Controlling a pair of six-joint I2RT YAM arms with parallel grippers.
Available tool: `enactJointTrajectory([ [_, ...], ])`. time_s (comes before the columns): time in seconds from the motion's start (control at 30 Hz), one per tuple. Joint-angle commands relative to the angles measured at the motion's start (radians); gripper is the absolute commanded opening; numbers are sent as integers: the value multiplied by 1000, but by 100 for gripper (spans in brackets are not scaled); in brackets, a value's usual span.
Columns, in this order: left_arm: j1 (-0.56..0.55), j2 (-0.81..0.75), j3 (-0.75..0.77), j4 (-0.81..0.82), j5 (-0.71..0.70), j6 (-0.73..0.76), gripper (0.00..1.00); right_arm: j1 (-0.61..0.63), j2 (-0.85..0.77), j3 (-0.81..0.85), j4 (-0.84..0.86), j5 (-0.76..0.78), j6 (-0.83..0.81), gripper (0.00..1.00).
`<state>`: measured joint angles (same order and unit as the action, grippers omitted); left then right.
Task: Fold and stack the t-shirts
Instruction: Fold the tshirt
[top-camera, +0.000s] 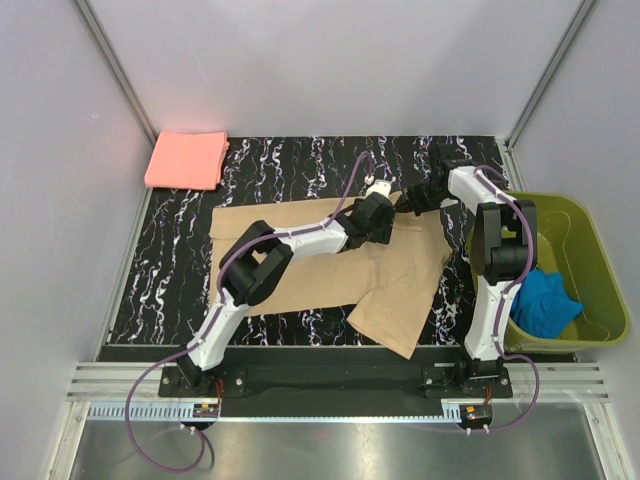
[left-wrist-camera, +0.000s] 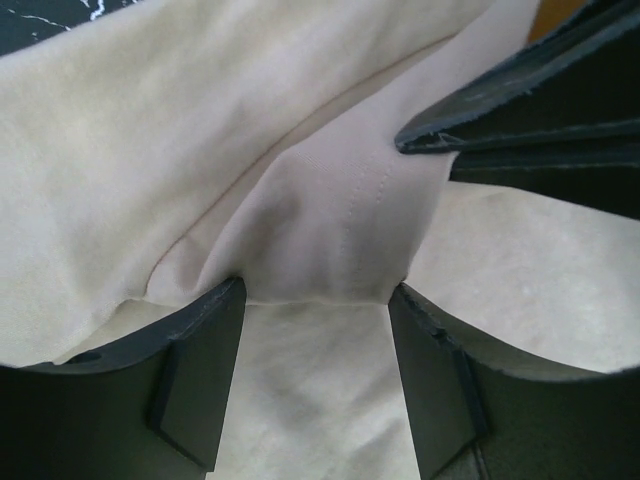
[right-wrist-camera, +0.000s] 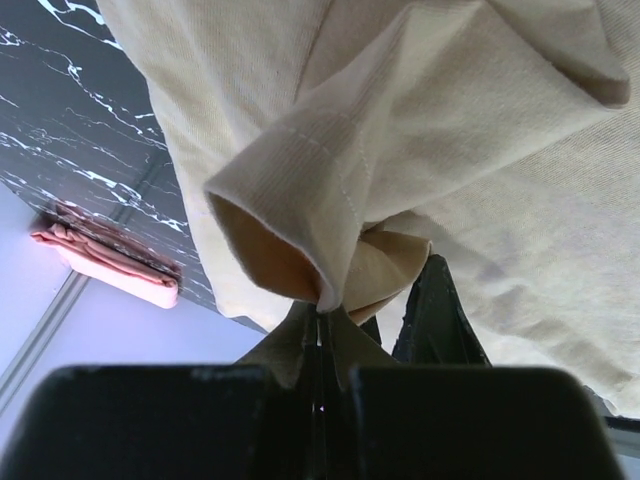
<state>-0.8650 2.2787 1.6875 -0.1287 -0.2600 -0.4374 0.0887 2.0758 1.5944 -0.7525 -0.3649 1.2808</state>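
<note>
There: t-shirt (right-wrist-camera: 290, 180) hem in R hand (right-wrist-camera: 320, 318)

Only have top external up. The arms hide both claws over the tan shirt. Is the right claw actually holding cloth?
Observer: Yes. The right wrist view shows the right claw shut on a bunched fold of the tan shirt.
Operator: And the left claw?
Observer: The left wrist view shows the left claw open, its fingers standing either side of a raised band of the same shirt.
</note>
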Motion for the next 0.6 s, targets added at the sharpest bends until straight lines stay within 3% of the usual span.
enactJointTrajectory([
  [0.0, -2, 13, 58, 66, -70, -3, 64, 3, -40, 7, -2, -28, 9, 0],
  [0.1, -3, 41, 90, 54, -77, -4, 60, 3, -45, -2, 4, -31, 11, 0],
  [0.17, -5, 51, 110, 44, -78, -9, 48, 2, -45, -4, 4, -26, 8, 0],
  [0.23, -6, 48, 113, 38, -78, -11, 43, 3, -45, -5, 2, -29, -1, 0],
  [0.37, -6, 33, 115, 0, -62, 3, 20, 3, -52, -1, -18, -2, -35, 0],
  [0.5, -6, 1, 112, -66, -30, 45, 8, 3, -49, 10, -42, 64, -136, 0],
  [0.57, -6, -22, 86, -94, 2, 77, 8, 5, -51, 33, -77, 104, -181, 0],
])
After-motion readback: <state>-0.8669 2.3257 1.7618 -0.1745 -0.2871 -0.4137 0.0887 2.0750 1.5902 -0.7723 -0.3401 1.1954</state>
